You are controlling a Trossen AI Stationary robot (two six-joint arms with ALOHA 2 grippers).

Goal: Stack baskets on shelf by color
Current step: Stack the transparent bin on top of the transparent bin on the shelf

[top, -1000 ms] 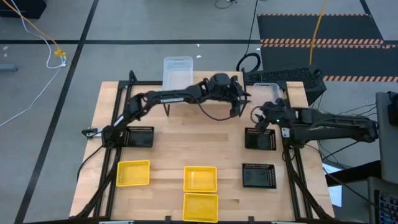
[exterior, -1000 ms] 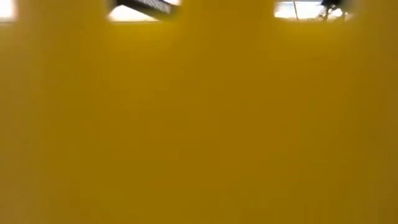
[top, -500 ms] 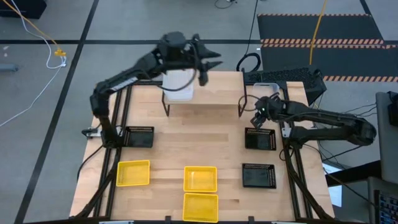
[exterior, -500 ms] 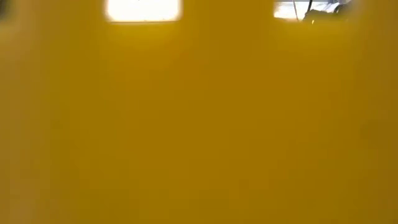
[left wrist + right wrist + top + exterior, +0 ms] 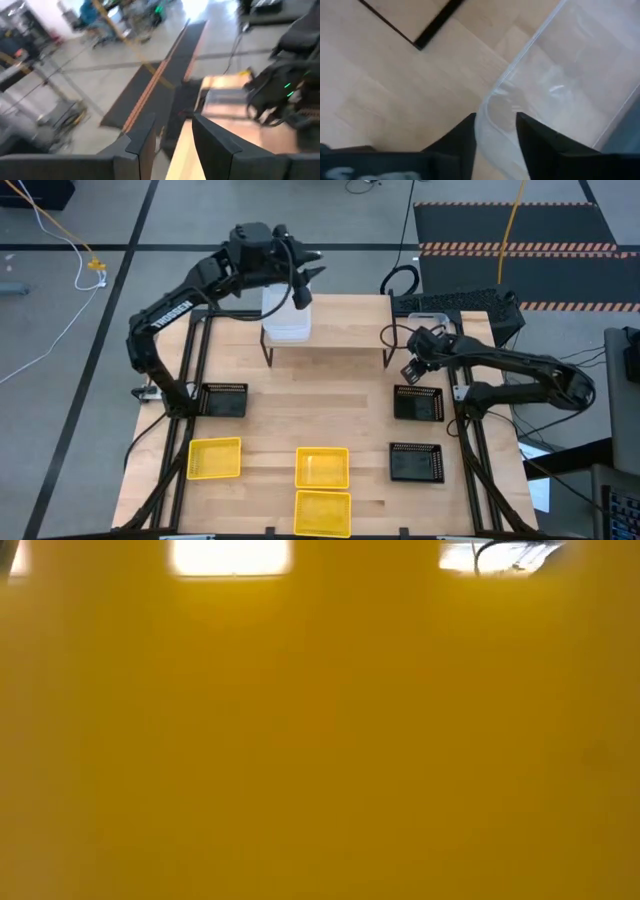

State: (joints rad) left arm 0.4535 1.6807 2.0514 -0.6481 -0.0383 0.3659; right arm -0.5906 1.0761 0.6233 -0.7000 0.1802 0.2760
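Note:
A clear basket (image 5: 285, 322) sits on the left end of the shelf (image 5: 340, 332). My left gripper (image 5: 303, 280) hangs open in the air above that basket's far side, holding nothing (image 5: 172, 145). My right gripper (image 5: 413, 366) is low by the shelf's right end and open. Its fingers straddle the rim corner of a second clear basket (image 5: 560, 85), one inside and one outside. The arm hides most of that basket in the high view. Three black baskets (image 5: 225, 400) (image 5: 418, 403) (image 5: 415, 463) and three yellow baskets (image 5: 215, 458) (image 5: 322, 467) (image 5: 322, 512) lie on the table. My right gripper has one finger (image 5: 462, 137) outside and one finger (image 5: 537, 137) inside the clear basket's rounded rim corner (image 5: 487, 107), coming from above. I cannot tell whether either finger touches the rim. The basket rests on the table.
A yellow basket wall (image 5: 320, 740) fills the low view. The shelf's black legs (image 5: 268, 355) (image 5: 388, 355) stand at its ends. The shelf's middle and right parts are bare plank. A dark keyboard-like object (image 5: 460, 302) lies at the table's far right corner.
My left gripper swung from the shelf's right end toward the table's far left and rose above the clear basket on the shelf. My right arm shifted slightly toward the far edge, its gripper staying by the shelf's right end.

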